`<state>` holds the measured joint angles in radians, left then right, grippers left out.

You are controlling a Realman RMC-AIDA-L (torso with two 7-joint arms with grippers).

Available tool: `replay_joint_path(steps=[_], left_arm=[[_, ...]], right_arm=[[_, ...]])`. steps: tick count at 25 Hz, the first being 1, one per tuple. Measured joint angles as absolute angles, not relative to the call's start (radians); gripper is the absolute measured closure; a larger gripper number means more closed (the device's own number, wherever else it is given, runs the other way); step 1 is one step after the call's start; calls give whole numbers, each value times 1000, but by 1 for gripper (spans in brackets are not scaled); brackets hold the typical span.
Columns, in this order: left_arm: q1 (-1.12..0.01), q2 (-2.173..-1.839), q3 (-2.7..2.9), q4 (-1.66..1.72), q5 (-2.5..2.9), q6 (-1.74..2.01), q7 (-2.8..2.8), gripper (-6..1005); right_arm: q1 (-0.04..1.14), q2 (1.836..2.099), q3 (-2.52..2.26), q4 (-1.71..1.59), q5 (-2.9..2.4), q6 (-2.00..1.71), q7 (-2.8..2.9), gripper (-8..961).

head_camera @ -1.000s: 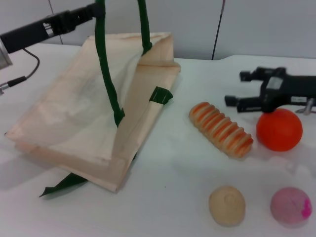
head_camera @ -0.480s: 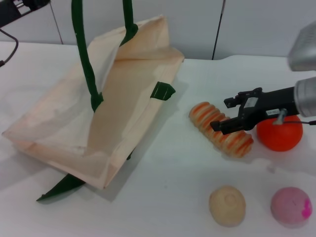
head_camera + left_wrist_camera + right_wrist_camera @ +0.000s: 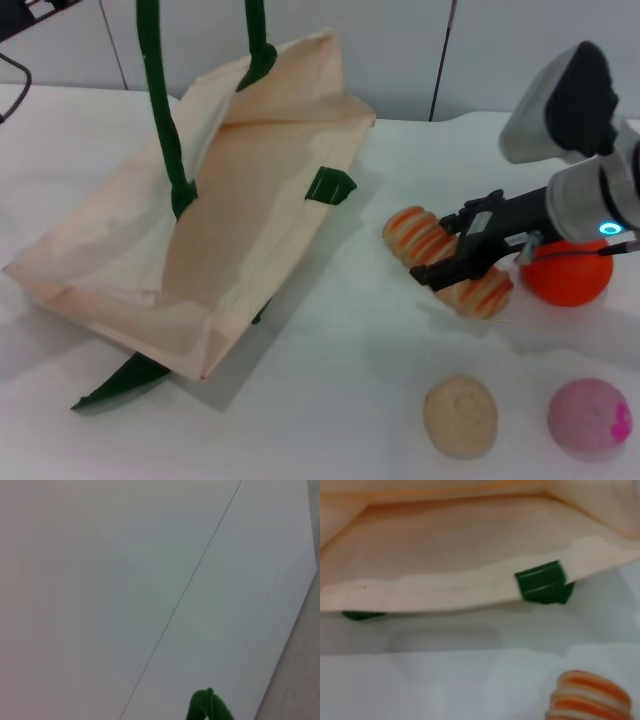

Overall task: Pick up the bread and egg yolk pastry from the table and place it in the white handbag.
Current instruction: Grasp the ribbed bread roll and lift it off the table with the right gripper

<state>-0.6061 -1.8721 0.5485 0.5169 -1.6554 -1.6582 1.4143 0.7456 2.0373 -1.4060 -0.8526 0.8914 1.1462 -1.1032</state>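
Right, my right gripper [image 3: 448, 262] straddles the bread [image 3: 447, 262] centre-right, jaws spread, unclamped; closing off-centre could roll it into the orange ball [image 3: 566, 272].

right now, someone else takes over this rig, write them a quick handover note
Right gripper: open, fingers straddling the bread on the table, not yet closed.
Left gripper: out of view; a green handle of the white handbag is pulled up, mouth open toward the foods.
Egg yolk pastry: untouched at the near table edge.
Done: nothing is in the bag.
Left: grasp the bread, drop it in the bag, then the pastry.
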Motion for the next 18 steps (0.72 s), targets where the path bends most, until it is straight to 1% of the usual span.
replay_joint_path(steps=[7,13,18], left_arm=[[-607,-1868,535,517,-1657,-1659,1414,880],[-608,-1868,535,517,-1657,-1659,1414,880],[-611,-1868,535,517,-1657,-1657,1414,880]], right_arm=[[748,2032,-1511,-860,871,1081,-1003,61],[762,2034,-1570,-860,768,998,-856,62],[777,2032,-1581,-844,757,992,-839,62]])
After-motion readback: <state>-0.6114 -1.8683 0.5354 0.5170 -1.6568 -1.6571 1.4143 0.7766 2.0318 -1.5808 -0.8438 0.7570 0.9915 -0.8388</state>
